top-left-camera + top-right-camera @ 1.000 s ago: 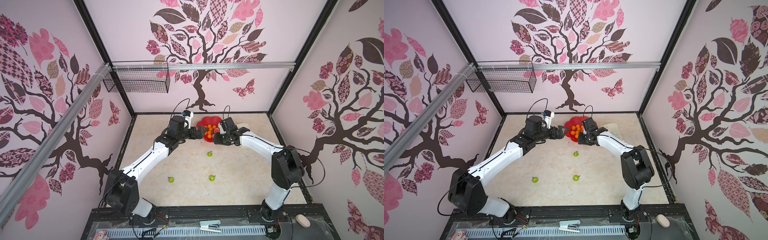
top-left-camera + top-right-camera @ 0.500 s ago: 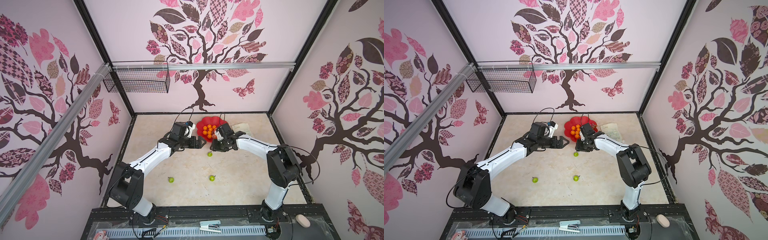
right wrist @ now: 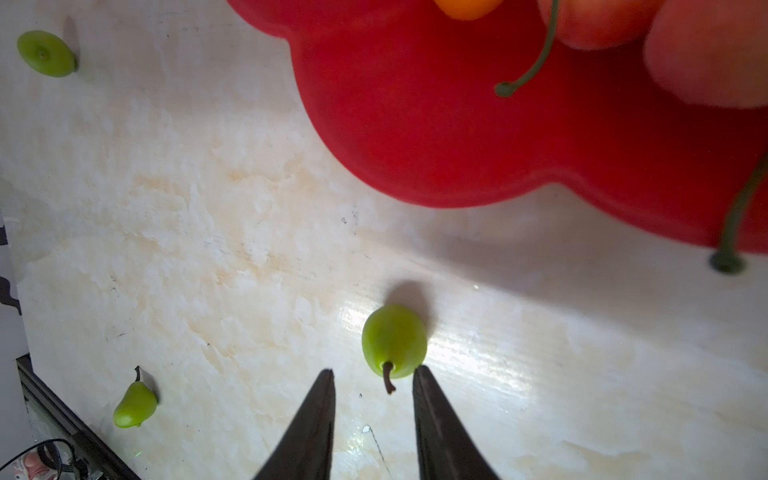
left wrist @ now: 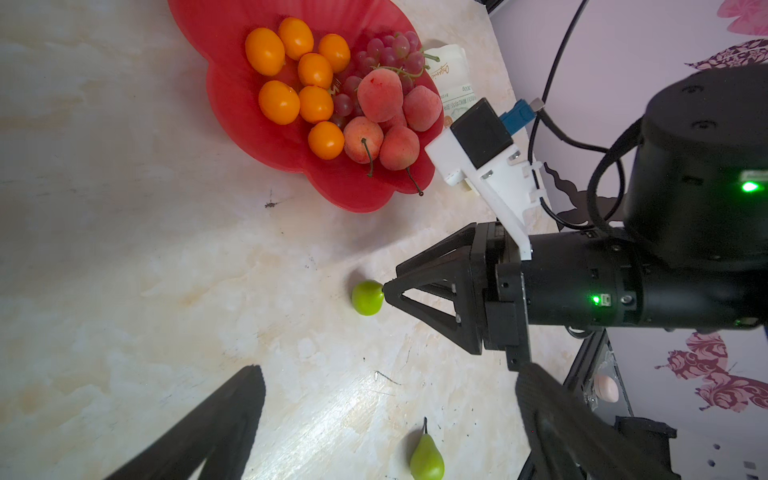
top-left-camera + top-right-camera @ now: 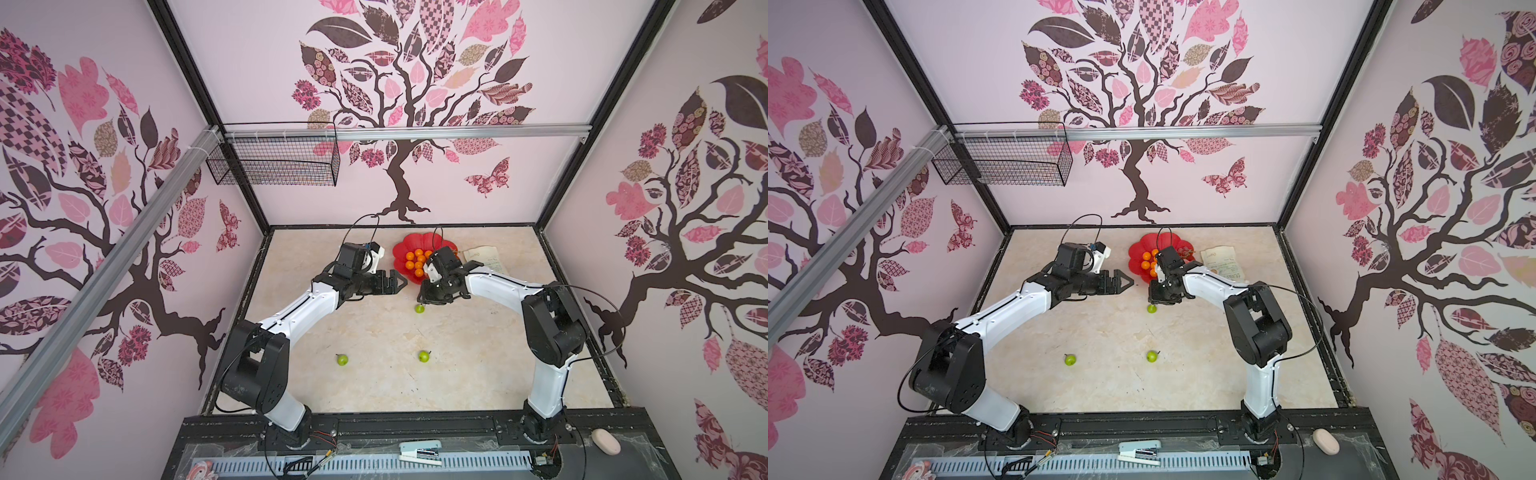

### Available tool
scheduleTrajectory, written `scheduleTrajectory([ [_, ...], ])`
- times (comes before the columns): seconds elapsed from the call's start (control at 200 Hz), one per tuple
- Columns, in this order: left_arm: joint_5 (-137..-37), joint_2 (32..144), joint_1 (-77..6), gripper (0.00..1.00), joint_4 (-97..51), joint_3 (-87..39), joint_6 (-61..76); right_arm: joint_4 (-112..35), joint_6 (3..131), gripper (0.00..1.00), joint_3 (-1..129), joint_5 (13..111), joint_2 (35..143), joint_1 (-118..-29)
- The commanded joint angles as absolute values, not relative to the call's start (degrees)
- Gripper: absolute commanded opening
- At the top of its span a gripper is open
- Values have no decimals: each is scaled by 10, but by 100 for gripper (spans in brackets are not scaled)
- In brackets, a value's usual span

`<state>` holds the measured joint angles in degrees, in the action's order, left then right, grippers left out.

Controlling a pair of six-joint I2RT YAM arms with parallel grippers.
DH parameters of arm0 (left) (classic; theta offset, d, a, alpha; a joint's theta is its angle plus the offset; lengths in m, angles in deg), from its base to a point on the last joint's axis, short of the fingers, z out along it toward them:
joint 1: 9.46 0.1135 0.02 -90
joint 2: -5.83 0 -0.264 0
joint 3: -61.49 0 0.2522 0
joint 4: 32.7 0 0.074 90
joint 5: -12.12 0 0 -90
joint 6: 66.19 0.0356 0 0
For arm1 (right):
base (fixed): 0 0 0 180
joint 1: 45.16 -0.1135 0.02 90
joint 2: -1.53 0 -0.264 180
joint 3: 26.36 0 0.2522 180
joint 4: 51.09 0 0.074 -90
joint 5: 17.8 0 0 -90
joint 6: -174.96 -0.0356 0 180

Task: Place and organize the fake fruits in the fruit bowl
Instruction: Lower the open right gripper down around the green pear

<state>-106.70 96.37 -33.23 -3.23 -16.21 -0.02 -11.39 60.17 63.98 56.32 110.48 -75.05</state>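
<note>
Nearest the robot's base, a white stapler (image 5: 419, 451) and a pale pink oval thing (image 5: 605, 441) lay on the near side of the black front rail (image 5: 457, 426). Past them, on the marbled counter (image 5: 374, 390), 2 green fakes lay well apart. A round green fruit (image 5: 342, 359) lay toward the left arm's side, and a near pear (image 5: 423, 356) lay on its side.

Farther in, a far pear (image 3: 394, 338) lay alone on the counter, just short of the rim of the fruit bowl (image 3: 436, 124). The right gripper (image 3: 374, 371) pointed down at it. Its jaws were parted by a narrow gap and pinched nothing. The fingertips hovered just above the pear, and the stem showed in the gap.

Near it, the left gripper (image 5: 398, 283) was held level, pointing toward the right gripper. In the left wrist view its jaws were spread wide and empty.

Beyond both, the red flower-shaped bowl sat on the counter. It held 7 orange fruits (image 4: 279, 102) on 1 side and pink peaches (image 4: 380, 95) on the other. A dark red grape bunch (image 4: 384, 48) lay behind the peaches. Just beside the bowl, on the right arm's side, lay a printed paper packet (image 5: 484, 257). High on the back wall hung a black wire basket (image 5: 274, 166).
</note>
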Motion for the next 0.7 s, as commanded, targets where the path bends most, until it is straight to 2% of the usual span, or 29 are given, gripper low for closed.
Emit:
scheduleTrajectory([
  [0.0, -1076, 969, -332, 98, -35, -182, 3, -94, 609, 34, 658, 559, 1130, -754],
  [0.095, -1075, 972, -331, 98, -35, -182, 3, -93, 610, 34, 659, 561, 1134, -754],
  [0.695, -1061, 986, -331, 98, -25, -190, 11, -93, 622, 15, 671, 568, 1143, -754],
])
